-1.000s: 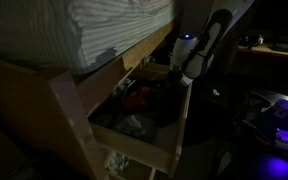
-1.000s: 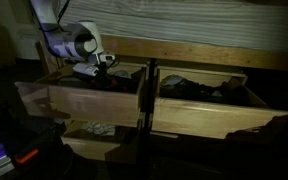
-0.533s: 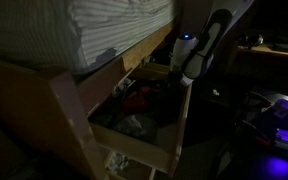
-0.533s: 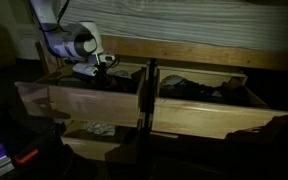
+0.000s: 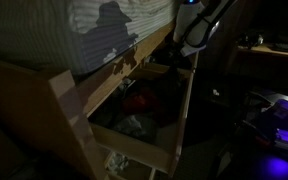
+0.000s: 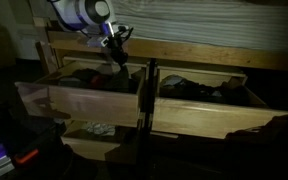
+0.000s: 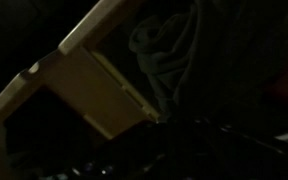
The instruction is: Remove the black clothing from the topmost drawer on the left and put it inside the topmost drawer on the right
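Beneath the mattress, left top drawer and right top drawer sit side by side; lower drawer underneath the left.

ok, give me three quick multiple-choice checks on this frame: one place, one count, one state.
1. Where is the gripper?
A) above the left top drawer
B) down at the floor
C) resting on the mattress

2. How many top drawers are open?
A) none
B) one
C) two

3. The right top drawer is:
A) shut
B) open, with dark clothes in it
C) taken out altogether

Answers:
1 A, in an exterior view it hangs over that drawer.
2 C, both fronts stand pulled out.
3 B, it is out and dark cloth shows inside.
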Controlling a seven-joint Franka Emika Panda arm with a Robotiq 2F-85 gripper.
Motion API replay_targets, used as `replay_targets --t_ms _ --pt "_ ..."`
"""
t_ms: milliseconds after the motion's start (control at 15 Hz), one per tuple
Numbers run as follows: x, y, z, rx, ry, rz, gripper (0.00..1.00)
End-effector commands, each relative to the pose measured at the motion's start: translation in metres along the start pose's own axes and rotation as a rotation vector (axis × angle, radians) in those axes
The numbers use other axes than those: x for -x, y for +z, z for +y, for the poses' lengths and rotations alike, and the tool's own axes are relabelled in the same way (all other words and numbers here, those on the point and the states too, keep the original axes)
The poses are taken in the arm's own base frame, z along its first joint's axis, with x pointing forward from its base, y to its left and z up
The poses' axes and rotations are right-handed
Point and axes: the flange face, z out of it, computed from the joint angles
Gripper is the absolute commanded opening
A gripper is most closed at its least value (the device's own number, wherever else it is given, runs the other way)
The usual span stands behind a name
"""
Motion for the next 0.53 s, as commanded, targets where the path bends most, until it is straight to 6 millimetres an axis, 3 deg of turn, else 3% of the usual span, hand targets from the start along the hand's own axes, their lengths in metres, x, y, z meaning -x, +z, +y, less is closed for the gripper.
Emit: replay_targets --t_ms 0,267,467 --pt "-0.021 -0.061 0.039 0.057 0.143 0.109 0.01" --pt "-0.043 -0.117 0.083 0.105 0.317 0.222 0.01" --pt "-0.05 -0.149 0.11 0.139 0.448 0.297 0.01"
